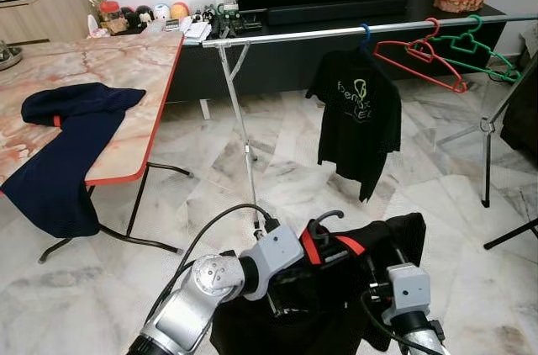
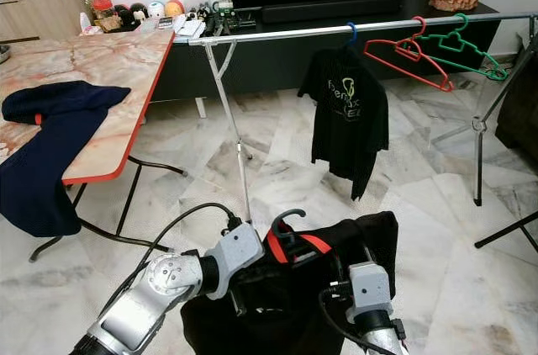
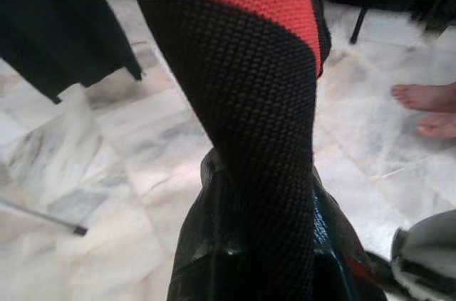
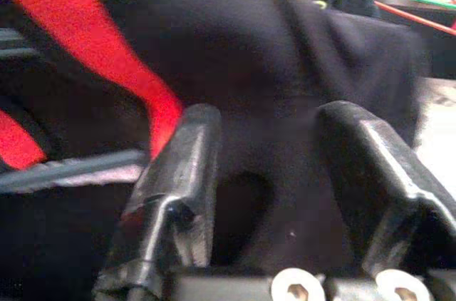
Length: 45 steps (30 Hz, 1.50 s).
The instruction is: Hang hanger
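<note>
in the left eye view the left arm held a black shirt (image 1: 370, 279) on a dark hanger (image 1: 324, 225) at 6 o'clock, below the metal rail (image 1: 336, 32) at 12, where a hung black t-shirt (image 1: 357, 115) sat

in the left wrist view the left gripper (image 3: 260, 258) was clamped on the shirt's black-and-red collar

in the right wrist view the right gripper (image 4: 267, 172) had its fingers apart around black cloth

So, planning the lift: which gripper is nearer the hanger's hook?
Left. The left gripper sits just beside the hook; the right gripper is further right.
</note>
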{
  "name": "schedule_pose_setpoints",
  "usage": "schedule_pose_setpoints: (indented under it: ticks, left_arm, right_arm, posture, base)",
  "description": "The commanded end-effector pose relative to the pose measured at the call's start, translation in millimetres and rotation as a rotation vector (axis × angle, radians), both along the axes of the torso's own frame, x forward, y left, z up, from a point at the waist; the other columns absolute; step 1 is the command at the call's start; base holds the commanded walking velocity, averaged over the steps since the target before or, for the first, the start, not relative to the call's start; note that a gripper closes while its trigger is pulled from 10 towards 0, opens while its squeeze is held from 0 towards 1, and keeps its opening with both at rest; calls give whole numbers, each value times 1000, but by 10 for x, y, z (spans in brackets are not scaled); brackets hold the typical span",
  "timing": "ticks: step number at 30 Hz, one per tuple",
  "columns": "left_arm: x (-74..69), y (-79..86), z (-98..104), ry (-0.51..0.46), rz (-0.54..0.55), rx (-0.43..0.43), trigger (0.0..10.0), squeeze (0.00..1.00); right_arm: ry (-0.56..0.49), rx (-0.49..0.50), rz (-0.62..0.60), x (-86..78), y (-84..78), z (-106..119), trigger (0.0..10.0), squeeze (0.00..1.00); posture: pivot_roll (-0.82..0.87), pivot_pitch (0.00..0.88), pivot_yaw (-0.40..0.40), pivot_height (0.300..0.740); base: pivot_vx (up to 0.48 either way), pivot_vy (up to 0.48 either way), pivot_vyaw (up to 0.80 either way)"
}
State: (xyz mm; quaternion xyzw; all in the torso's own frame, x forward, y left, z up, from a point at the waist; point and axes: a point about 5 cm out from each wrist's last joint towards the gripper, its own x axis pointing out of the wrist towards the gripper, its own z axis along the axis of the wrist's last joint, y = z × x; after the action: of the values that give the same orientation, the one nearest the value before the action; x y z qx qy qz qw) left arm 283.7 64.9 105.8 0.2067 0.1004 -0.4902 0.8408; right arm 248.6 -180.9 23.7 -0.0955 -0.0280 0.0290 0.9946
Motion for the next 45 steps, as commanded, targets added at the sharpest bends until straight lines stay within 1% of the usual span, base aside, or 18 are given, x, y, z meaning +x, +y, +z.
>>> schedule_pose_setpoints:
  ticks: [1,8,15,16,17,18,21,22,23,26,30,31,32,34,37,39,42,45]
  left_arm:
    - [40,7,65,-38,2,-1,10000,0]
    - [40,-3,56,-41,6,-3,10000,0]
    - [43,-4,47,-51,4,9,10000,0]
    - [43,-4,47,-53,3,11,10000,0]
    - [42,-5,47,-53,1,12,10000,0]
    - [40,-8,46,-54,0,13,10000,0]
    - [36,-11,42,-56,-6,18,10000,0]
    - [34,-10,39,-56,-8,19,10000,0]
    - [33,-11,38,-56,-8,20,10000,0]
    - [32,-13,34,-58,-10,21,10000,0]
    - [35,-21,38,-60,-11,19,10000,0]
    - [35,-21,38,-60,-11,19,10000,0]
    - [39,-28,46,-62,-11,18,10000,0]
    - [40,-42,59,-63,-14,14,10000,0]
    - [34,-60,67,-62,-20,10,10000,0]
    - [16,-102,72,-60,-39,4,10000,0]
    - [12,-114,73,-60,-42,3,10000,0]
    - [10,-128,78,-60,-46,1,10000,0]
  right_arm:
    - [8,0,-29,-22,-28,-12,0,0]
    - [33,12,-89,-14,-112,-37,0,0]
    - [79,10,-45,-25,-52,-94,0,0]
    - [92,6,-45,-29,-50,-111,4824,0]
    - [106,1,-42,-33,-47,-128,4824,0]
    - [112,-1,-34,-33,-42,-135,10000,0]
    - [125,23,1,-29,-15,-146,10000,0]
    - [124,34,15,-27,-4,-144,10000,906]
    - [122,36,14,-25,-5,-143,10000,1000]
    - [121,47,19,-23,2,-140,10000,1000]
    - [169,90,147,-24,134,-180,10000,1000]
    - [169,90,147,-24,134,-180,10000,1000]
    - [171,85,191,-30,183,-183,10000,1000]
    - [171,75,233,-32,228,-180,10000,1000]
    - [169,66,258,-29,257,-175,10000,1000]
    - [165,54,304,-21,309,-165,10000,1000]
    - [158,40,311,-17,317,-157,10000,1000]
    - [128,19,287,-4,300,-128,10000,1000]
  posture:
    - [-25,62,58,740]
    - [-24,60,56,740]
    - [-23,61,55,740]
    - [-23,60,57,740]
    - [-24,61,57,740]
    - [-24,59,57,740]
    - [-24,57,58,740]
    - [-24,55,58,740]
    - [-25,52,58,740]
    - [-25,49,57,740]
    - [-25,48,57,740]
    - [-25,48,57,740]
    - [-24,50,57,740]
    - [-24,50,57,740]
    - [-23,54,55,740]
    - [-24,58,55,740]
    - [-25,58,55,740]
    - [-22,61,54,740]
  base:
    - [0,0,0]
    - [0,0,0]
    - [0,0,0]
    - [0,0,0]
    - [0,0,0]
    - [0,0,0]
    - [0,0,0]
    - [0,0,0]
    - [0,0,0]
    - [0,0,0]
    - [0,0,0]
    - [0,0,0]
    - [0,0,0]
    - [0,0,0]
    - [0,0,0]
    - [0,0,0]
    - [0,0,0]
    - [0,0,0]
